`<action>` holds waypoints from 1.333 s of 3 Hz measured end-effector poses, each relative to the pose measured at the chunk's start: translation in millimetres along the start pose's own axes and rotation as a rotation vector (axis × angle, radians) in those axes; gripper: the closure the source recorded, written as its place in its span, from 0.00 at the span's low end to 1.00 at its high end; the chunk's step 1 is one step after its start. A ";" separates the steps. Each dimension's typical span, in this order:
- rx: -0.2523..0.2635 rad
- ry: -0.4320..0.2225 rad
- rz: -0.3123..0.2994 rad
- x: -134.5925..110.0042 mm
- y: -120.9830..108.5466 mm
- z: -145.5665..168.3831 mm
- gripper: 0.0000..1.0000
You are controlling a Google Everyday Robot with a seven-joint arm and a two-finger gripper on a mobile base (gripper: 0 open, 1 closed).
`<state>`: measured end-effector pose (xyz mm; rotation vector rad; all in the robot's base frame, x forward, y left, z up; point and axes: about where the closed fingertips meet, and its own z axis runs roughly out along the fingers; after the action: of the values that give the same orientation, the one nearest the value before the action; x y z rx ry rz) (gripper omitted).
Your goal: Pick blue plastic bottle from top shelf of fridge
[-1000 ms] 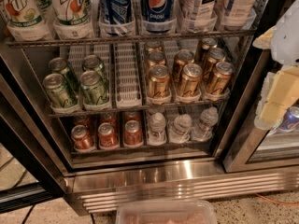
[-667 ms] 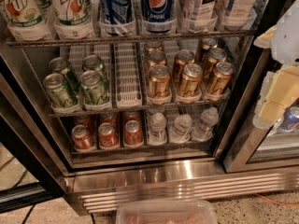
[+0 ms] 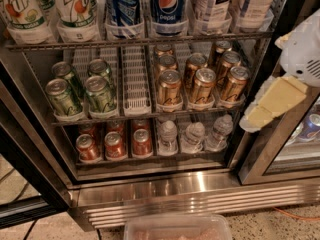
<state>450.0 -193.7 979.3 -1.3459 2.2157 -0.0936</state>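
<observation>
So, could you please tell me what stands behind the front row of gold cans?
More gold cans in the same three lanes; the rearmost tuck under the top shelf, so anything farther back is hidden. The gripper hangs off to their right.

Pale yellow tool (image 3: 272, 104) at right; green cans (image 3: 80, 91); gold cans (image 3: 200, 81); red cans (image 3: 114, 144).

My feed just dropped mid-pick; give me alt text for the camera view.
The white-and-cream gripper hangs right of the open stainless steel fridge, lower than the grey wire top shelf, where two tall clear plastic bottles with pale bluish-white labels stand rightmost, beside dark blue Pepsi bottles and white-and-green 7UP bottles. Racks of cans sit beneath.
</observation>
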 end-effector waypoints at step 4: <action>0.076 -0.281 0.058 -69.3 -28.9 -5.4 0.00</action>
<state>495.3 -151.1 1021.8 -1.1741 1.9926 0.0307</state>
